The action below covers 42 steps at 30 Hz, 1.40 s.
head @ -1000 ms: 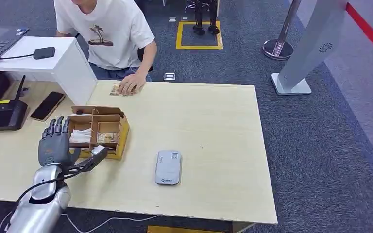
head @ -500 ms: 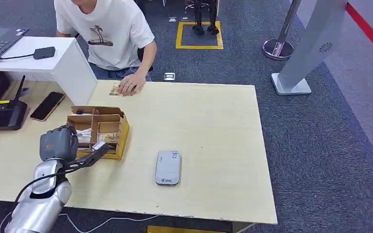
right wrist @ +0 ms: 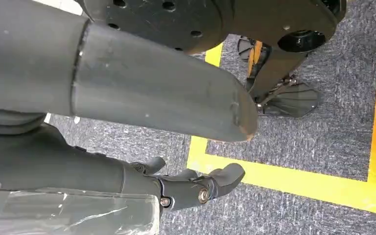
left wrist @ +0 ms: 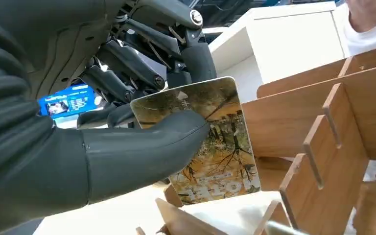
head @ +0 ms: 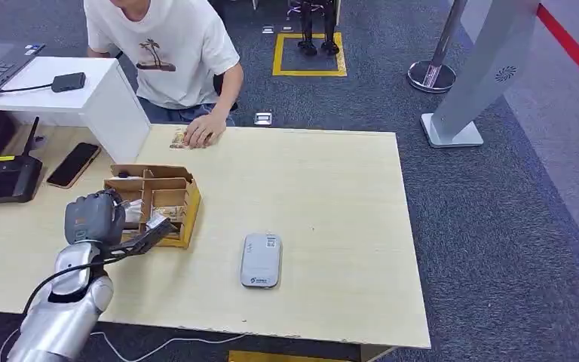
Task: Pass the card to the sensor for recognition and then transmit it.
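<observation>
My left hand [head: 94, 218] sits at the left compartments of the open wooden card box [head: 167, 197] with its fingers curled in. In the left wrist view, the left hand [left wrist: 127, 156] pinches a card [left wrist: 215, 147] printed with a brown tree picture between thumb and fingers, just beside the box's dividers [left wrist: 352, 107]. The grey card sensor [head: 261, 259] lies flat on the table, to the right of the box and apart from the hand. My right hand [right wrist: 152, 98] hangs over the carpet with its fingers apart and nothing in it.
A person in a white T-shirt [head: 162, 45] sits at the table's far side, one hand [head: 200, 133] resting on a card. A phone [head: 73, 164], a black router [head: 0, 177] and a white raised desk [head: 83, 94] stand at the left.
My left hand's fingers, spread upright a second ago, have curled closed at the box and now hold a card. The hand shifted slightly toward the box.
</observation>
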Tool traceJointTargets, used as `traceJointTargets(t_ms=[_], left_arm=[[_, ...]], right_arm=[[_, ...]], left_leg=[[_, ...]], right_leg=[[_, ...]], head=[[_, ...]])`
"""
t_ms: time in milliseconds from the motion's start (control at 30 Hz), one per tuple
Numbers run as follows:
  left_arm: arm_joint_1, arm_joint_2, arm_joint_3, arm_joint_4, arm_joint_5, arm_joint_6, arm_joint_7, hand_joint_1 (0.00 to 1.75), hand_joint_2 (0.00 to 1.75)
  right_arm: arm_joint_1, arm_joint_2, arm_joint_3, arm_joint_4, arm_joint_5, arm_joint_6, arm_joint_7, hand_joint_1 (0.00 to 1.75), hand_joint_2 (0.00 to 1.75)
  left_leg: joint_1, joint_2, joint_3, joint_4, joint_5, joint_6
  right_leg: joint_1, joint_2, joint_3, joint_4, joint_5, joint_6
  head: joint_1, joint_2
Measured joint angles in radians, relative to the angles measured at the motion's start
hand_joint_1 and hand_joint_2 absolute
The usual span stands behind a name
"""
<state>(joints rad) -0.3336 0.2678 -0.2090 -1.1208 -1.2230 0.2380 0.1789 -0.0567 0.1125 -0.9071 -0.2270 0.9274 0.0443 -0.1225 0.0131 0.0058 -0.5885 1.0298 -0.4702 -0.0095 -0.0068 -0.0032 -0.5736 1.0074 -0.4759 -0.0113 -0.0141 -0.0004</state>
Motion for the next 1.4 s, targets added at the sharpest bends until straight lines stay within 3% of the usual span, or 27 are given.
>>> traceJointTargets(t_ms=[833, 1400], left_arm=[[-0.026, 0.014, -0.022, 0.000, -0.014, 0.017, 0.021, 1.75, 1.75], [-0.085, 0.050, -0.023, -0.042, 0.063, 0.020, -0.010, 1.75, 1.75]], right_arm=[[-0.002, 0.004, 0.000, 0.000, 0.021, -0.010, 0.006, 0.00, 0.00], [-0.007, 0.007, 0.000, 0.000, 0.019, -0.012, 0.006, 0.00, 0.00]], left_leg=[[0.000, 0.000, 0.000, 0.000, 0.000, 0.000], [0.000, 0.000, 0.000, 0.000, 0.000, 0.000]], right_leg=[[0.000, 0.000, 0.000, 0.000, 0.000, 0.000], [0.000, 0.000, 0.000, 0.000, 0.000, 0.000]], head=[[0.000, 0.000], [0.000, 0.000]])
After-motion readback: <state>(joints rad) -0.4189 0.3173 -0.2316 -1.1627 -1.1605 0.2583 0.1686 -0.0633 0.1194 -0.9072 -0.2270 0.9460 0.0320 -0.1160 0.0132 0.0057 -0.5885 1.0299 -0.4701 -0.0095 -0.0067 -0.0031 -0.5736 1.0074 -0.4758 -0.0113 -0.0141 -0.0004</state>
